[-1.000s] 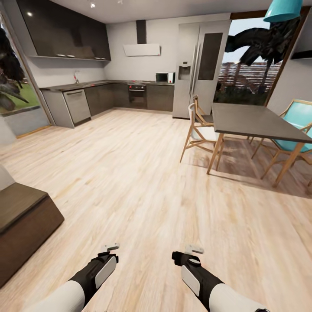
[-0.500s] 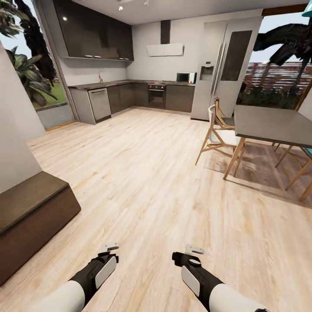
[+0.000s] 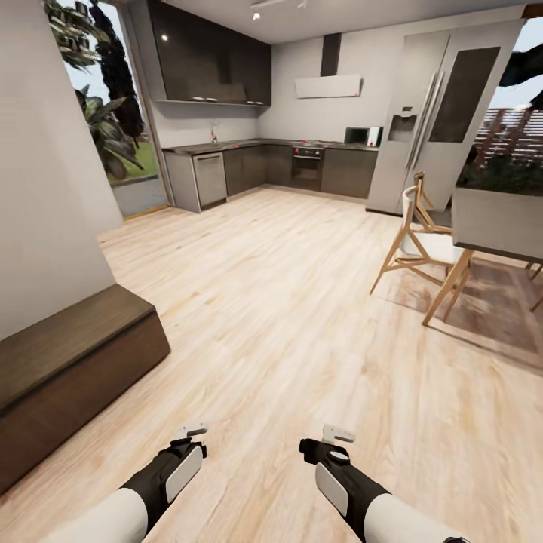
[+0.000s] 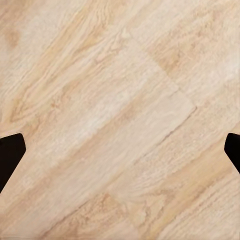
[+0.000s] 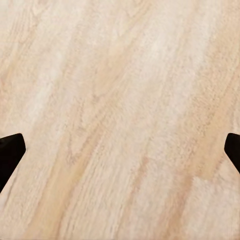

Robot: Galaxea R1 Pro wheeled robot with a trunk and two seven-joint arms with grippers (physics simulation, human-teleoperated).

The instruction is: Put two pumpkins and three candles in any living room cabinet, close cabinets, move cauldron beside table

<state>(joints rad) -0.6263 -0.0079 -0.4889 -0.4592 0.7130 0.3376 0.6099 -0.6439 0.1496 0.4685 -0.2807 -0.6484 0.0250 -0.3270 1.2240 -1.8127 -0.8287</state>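
The pumpkins, candles and cauldron are out of view. A long, low, dark brown cabinet stands against the pale wall at the left, an end and part of its top and front showing, with no drawer standing out. My left gripper and right gripper hang low over the light wood plank floor, side by side and well to the right of the cabinet. In the left wrist view the left gripper is open over bare planks. The right gripper is open too, with nothing between its fingers.
A grey dining table with a white and wood chair stands at the right. Dark kitchen units and a tall fridge line the far wall. A glass door with plants outside is at the far left.
The whole picture has shifted to the right, so the camera has turned left. More of the cabinet and the pale wall now show. Both arms hold the same pose.
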